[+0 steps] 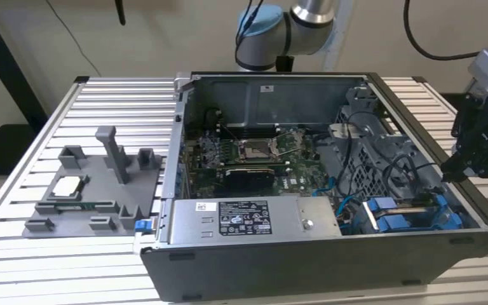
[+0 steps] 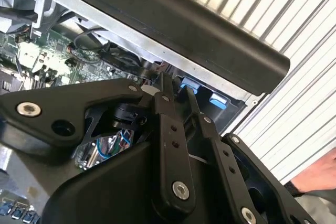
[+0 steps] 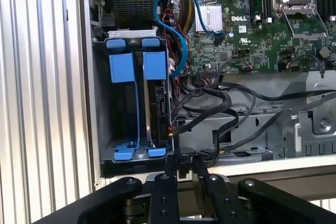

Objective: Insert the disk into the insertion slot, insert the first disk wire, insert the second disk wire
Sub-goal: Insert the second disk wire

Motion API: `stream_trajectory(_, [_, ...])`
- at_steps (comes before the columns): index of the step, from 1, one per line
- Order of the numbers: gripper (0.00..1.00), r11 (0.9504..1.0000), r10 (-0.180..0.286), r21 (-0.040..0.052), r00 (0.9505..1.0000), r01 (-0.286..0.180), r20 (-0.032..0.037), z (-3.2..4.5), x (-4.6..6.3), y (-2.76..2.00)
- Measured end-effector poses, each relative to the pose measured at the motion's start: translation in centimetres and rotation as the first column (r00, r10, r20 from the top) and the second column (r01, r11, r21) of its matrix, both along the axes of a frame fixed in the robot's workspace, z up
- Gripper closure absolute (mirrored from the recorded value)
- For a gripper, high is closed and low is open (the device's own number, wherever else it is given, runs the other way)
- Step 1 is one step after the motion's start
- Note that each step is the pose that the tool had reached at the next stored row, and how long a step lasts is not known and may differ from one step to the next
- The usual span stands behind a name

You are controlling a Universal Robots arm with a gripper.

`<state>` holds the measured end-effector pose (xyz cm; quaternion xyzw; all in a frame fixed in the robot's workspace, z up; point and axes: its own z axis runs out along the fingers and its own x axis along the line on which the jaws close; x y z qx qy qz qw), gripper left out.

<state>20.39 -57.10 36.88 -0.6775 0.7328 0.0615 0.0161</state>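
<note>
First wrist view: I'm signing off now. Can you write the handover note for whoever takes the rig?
Claw: hovers over the case edge next to the insertion slot; I cannot tell whether it holds anything.
Disk: appears to sit in the slot, in the compartment on the motherboard side, with its blue carrier tab on top.
Done: disk insertion, as far as this view shows.
Left: the blue cable and the black cables run beside the bay. I cannot tell if either is plugged into the disk, so treat both wires as open.
</note>
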Motion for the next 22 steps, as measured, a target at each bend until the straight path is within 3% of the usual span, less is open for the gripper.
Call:
stream_trajectory(1, [0.76,1.0000,-0.001,0.0006,1.0000,0.001,-0.0026,-0.08,0.0,0.00])
stream_trajectory(2, [0.82,1.0000,-0.003,0.0013,1.0000,0.003,-0.0049,-0.14,0.0,-0.01])
stream_trajectory(5, [0.84,0.9999,-0.005,0.0091,0.9999,0.005,-0.0088,-0.24,0.1,0.00])
stream_trajectory(7, [0.84,0.9999,-0.005,0.0092,0.9999,0.005,-0.0097,-0.21,0.1,0.00])
stream_trajectory(13, [0.84,0.9999,-0.005,0.0092,0.9999,0.005,-0.0099,0.82,-0.2,0.00])
stream_trajectory(22, [0.84,0.9999,-0.007,0.0095,0.9999,0.007,-0.0092,1.31,-3.3,0.06])
